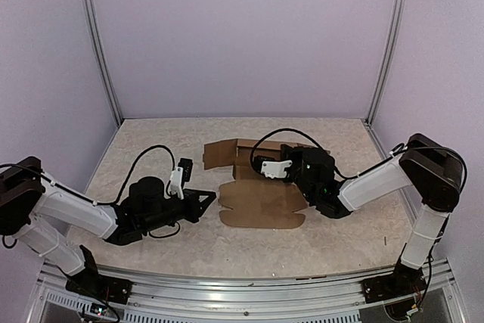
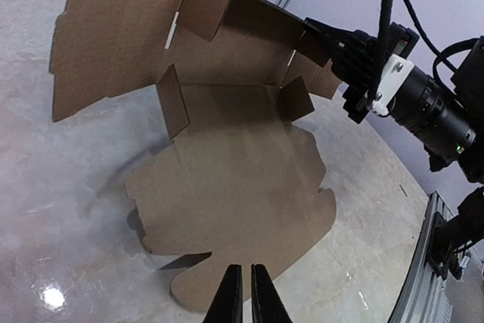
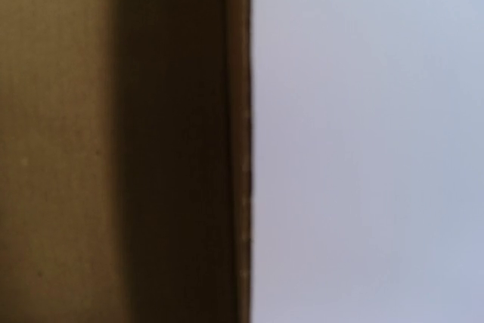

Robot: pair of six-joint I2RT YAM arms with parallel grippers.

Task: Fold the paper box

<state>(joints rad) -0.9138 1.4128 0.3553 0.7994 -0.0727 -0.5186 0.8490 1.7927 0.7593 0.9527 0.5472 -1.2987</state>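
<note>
From overhead, the paper box is lying in the middle of the table, between the two arms. It is one cardboard sheet, its broad near panel resting flat and its far part standing up. The left gripper is pointing at the sheet's left edge. The right gripper is reaching in at the raised part from the right.

The left wrist camera is giving what the overhead one is not. It is showing the raised back wall with short side flaps turning inward, a large panel leaning up behind it on the left, and rounded tabs along the flat panel's near edge. It is also showing the left fingers drawn together to a thin slit at that near edge. No cardboard is sitting between them. In the same view the right gripper's black fingers are clamping the flap at the right end of the back wall.

The right wrist camera is taking in only brown cardboard, very close and blurred, filling its left half, with pale wall beyond.

Counting, I am seeing one sheet, two arms, two grippers, two black cables looping over the wrists, and two metal corner posts.

The tabletop is looking like pale speckled stone, glossy enough to be catching a light. Lavender walls are enclosing it on three sides.
</note>
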